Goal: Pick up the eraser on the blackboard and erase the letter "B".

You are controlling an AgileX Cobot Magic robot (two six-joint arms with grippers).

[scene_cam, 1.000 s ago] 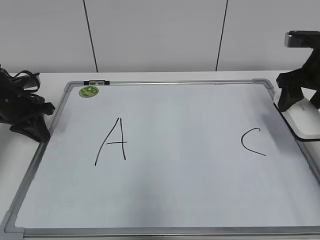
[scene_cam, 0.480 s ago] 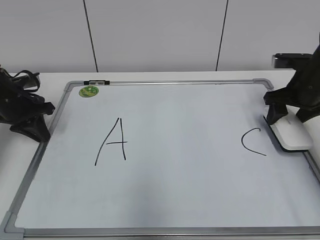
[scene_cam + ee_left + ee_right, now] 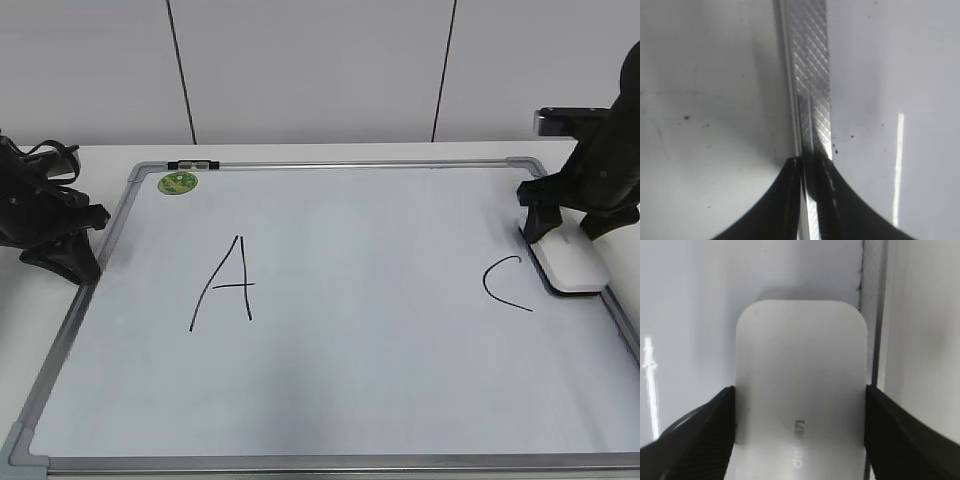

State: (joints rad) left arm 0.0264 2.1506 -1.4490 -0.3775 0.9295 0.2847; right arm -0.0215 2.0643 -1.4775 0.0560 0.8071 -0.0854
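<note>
The right gripper is clamping one white rounded plastic eraser, hiding its far end. On the large white grey-framed blackboard two black letters are showing beside the eraser. The left gripper's fingers are lying nearly closed, holding nothing.

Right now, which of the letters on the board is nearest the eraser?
The black "C", at the board's right side: it sits just left of the white eraser that the right gripper holds. The "A" is far off, left of centre.

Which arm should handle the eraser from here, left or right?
Right. The right gripper has its fingers on both sides of the eraser beside the "C". The left gripper sits shut over the blackboard frame's left edge, far from it.
</note>
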